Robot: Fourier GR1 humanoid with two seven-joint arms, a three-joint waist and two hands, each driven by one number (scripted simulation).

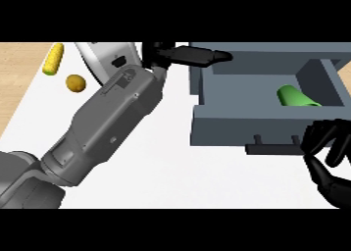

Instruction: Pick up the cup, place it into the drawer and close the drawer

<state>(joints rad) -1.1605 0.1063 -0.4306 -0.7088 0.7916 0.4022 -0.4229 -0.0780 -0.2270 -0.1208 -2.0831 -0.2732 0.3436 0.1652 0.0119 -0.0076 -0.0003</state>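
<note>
A green cup (296, 96) lies on its side inside the open grey drawer (243, 125), toward its right. The drawer sticks out of a grey cabinet (280, 53), with its dark handle (272, 146) facing me. My right hand (332, 154) hovers at the drawer's front right corner, just right of the handle, fingers relaxed and holding nothing. My left forearm stretches up across the counter. My left hand (187, 55) hovers with straight fingers by the cabinet's upper left corner.
A yellow corn cob (54, 59) and a brown potato (76, 83) lie at the far left of the white counter (171, 166). A wooden surface (8, 73) borders the counter on the left.
</note>
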